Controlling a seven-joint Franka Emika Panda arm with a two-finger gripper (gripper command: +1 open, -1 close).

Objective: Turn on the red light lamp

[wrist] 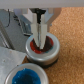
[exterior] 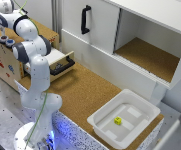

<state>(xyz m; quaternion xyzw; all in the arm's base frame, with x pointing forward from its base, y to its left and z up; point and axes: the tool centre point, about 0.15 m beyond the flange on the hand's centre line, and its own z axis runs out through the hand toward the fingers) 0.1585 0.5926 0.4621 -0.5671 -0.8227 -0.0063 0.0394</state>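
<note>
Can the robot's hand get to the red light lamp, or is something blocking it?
Probably yes. In the wrist view the hand is already right over the red light lamp, its tips at the red face. Nothing sits between them, and the blue cap is off to one side.

Lab: perforated bench [exterior: 2, 107], mock cabinet [exterior: 97, 25]

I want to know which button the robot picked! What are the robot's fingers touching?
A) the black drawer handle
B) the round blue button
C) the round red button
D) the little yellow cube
C. In the wrist view the fingers come down onto the small round red-faced button with the silver rim, while the matching round blue-faced button sits untouched beside it.
</note>
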